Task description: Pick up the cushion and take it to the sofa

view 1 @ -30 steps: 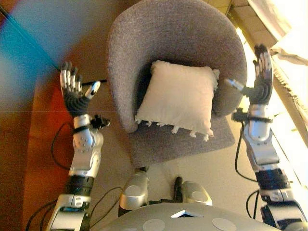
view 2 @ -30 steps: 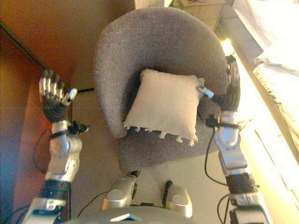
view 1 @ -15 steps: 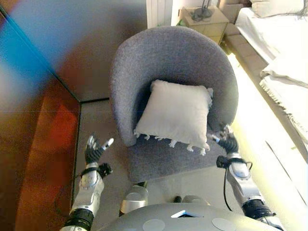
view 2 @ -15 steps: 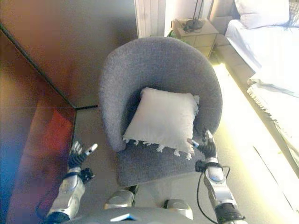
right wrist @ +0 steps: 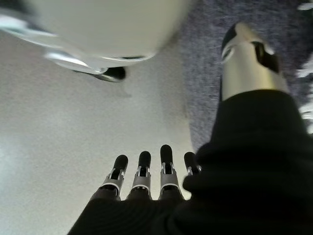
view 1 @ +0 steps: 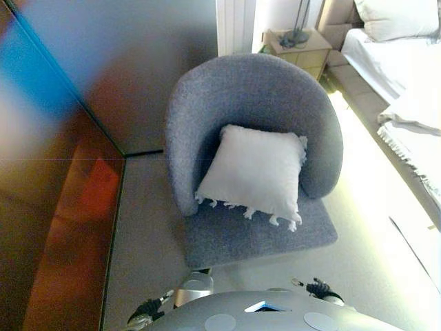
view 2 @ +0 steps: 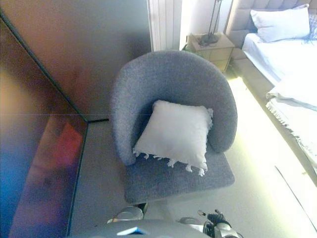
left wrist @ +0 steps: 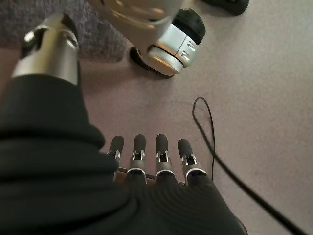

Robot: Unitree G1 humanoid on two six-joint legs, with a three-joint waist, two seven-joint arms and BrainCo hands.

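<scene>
A white square cushion with tassels along its front edge leans against the backrest of a grey round-backed armchair. It also shows in the right eye view. Both hands hang low, in front of the chair and apart from the cushion. My left hand is at the bottom edge of the left eye view. In its wrist view its fingers are straight above the carpet and hold nothing. My right hand is low on the right. Its fingers are straight and empty beside the chair's grey seat.
A dark glossy wall panel runs along the left. A bed with white bedding and a pillow stands on the right. A wooden nightstand with a lamp is behind the chair. Beige carpet lies around the chair.
Both arms have dropped from raised beside the chair to the bottom edge of the view. The camera has shifted, so the chair looks smaller and farther. The cushion has not moved.
</scene>
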